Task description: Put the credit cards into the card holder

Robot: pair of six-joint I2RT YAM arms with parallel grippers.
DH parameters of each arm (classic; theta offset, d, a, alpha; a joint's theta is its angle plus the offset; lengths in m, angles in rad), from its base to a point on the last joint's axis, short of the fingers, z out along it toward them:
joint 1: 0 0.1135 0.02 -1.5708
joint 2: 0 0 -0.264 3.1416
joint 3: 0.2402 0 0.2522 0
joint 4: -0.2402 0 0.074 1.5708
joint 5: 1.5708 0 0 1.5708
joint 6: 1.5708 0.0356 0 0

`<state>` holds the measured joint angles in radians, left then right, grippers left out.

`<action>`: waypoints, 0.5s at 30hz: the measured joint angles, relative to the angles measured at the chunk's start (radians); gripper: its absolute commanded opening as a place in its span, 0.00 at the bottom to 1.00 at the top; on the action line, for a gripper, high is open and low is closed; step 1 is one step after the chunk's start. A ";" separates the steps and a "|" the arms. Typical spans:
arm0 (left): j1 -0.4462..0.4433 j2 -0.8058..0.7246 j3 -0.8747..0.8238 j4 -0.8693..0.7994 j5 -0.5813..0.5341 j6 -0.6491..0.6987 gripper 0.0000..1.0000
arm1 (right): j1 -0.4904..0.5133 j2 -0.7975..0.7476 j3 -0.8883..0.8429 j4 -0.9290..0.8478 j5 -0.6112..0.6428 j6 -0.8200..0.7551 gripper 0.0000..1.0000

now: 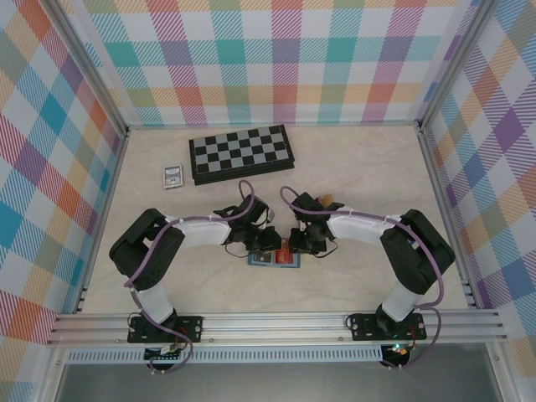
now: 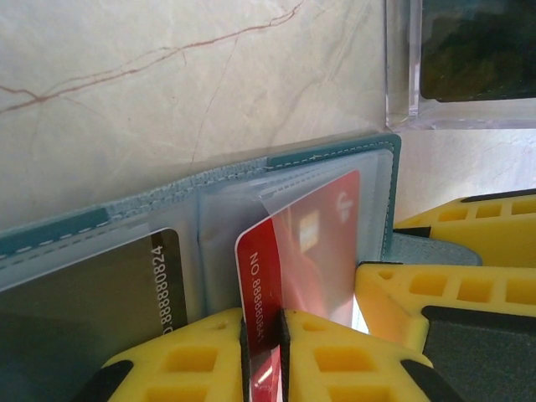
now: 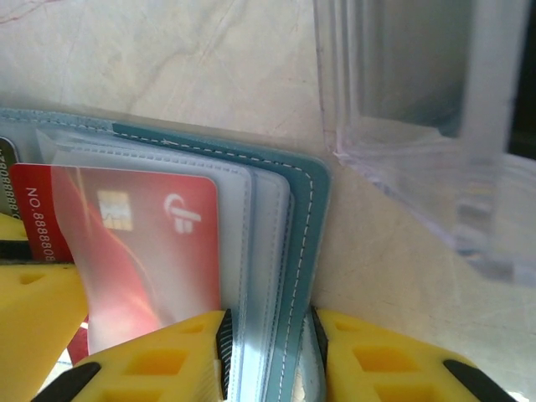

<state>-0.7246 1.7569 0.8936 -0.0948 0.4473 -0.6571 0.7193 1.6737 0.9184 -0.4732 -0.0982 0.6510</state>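
Reading from the left in the left wrist view, a dark card (image 2: 92, 310) sits inside a clear pocket of the open teal card holder (image 2: 335, 155), and the digits "888880824" run sideways along its right edge. Just to the right of it, a red card (image 2: 306, 243) stands tilted, printed "NO 88888" along its left edge, the rest of the number being cut off by the fingers; it also carries a small chip and a white logo. The left gripper (image 2: 264, 343) is clenched on the lower edge of this red card, its yellow fingers (image 2: 193, 364) pressing both faces, while the card's upper part lies behind a clear sleeve of the holder. In the right wrist view the same card (image 3: 159, 243) reads "NO.88880" at the left, with the chip and logo facing up under the frosted sleeve. Further right, the right gripper (image 3: 272, 352) is part open astride the holder's right edge (image 3: 297, 251), teal cover and clear sleeves together between its yellow fingers (image 3: 385, 360). Beyond the holder's right corner stands a clear box (image 3: 402, 126) on the pale marbled table (image 3: 167, 59), close to the holder but apart from it.
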 measured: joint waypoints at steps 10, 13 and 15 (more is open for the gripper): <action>-0.005 0.002 0.000 0.023 0.004 -0.013 0.27 | 0.000 -0.022 -0.021 0.013 0.003 0.019 0.27; -0.008 0.002 0.000 0.027 0.003 -0.024 0.30 | 0.000 -0.026 -0.023 0.010 0.006 0.019 0.27; -0.008 0.002 0.000 0.034 0.003 -0.029 0.31 | 0.000 -0.026 -0.023 0.010 0.008 0.019 0.27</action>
<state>-0.7326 1.7592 0.8936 -0.0608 0.4507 -0.6865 0.7193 1.6482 0.8955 -0.4633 -0.0906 0.6701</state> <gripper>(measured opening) 0.301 0.270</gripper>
